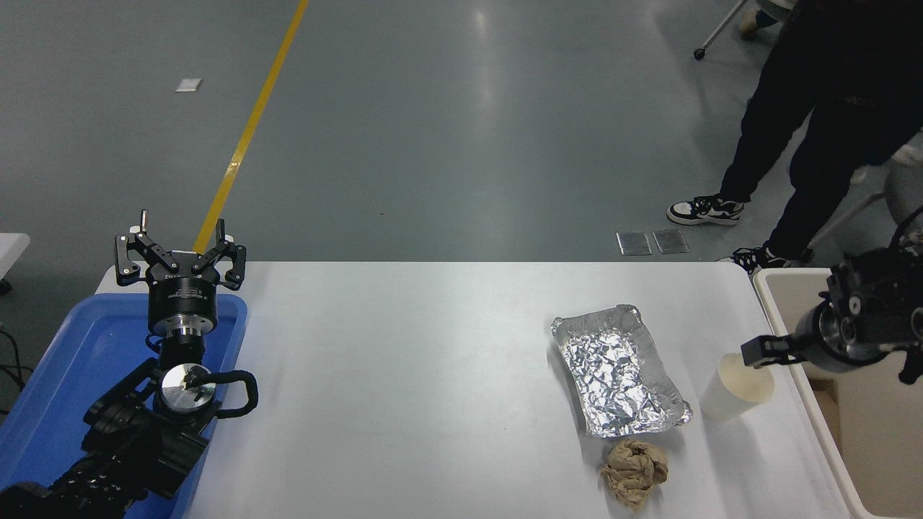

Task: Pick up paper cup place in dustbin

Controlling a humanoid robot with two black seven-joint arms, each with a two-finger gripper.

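Black arms point(122, 447), silver joints, looped cable

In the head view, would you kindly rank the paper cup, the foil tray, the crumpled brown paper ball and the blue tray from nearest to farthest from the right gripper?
From the right gripper:
1. Paper cup: right at its tip, beside the dustbin.
2. Foil tray: just left of the cup.
3. Crumpled brown paper ball: at the tray's near end.
4. Blue tray: at the table's far left, under the parked left gripper.
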